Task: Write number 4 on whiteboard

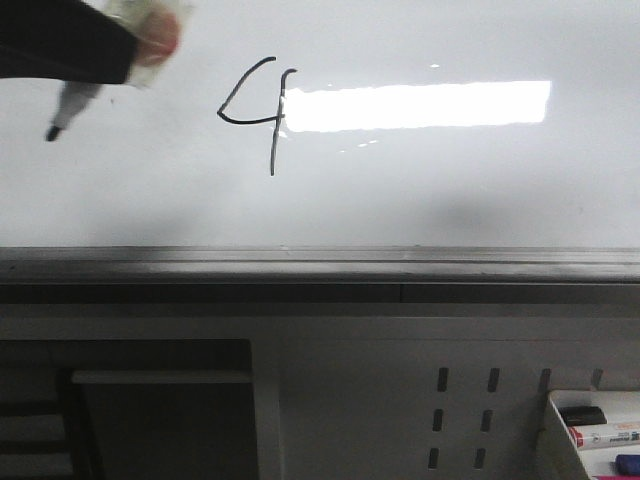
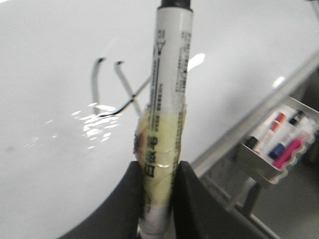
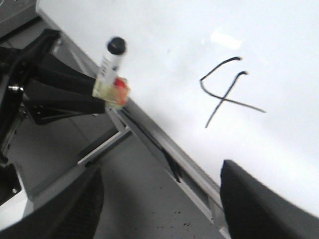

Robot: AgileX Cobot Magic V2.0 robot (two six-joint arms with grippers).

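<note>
Your front view faces the whiteboard (image 1: 120,200) square-on, close. Your left wrist view looks along its marker (image 2: 167,99) toward the board, very near. Your right wrist view looks from the side, farther back. All three share the number 4 (image 1: 258,112).

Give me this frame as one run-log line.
task: write 4 | number 4: drawn on whiteboard | left gripper: shut on marker, tip off board | right gripper: open, empty
</note>
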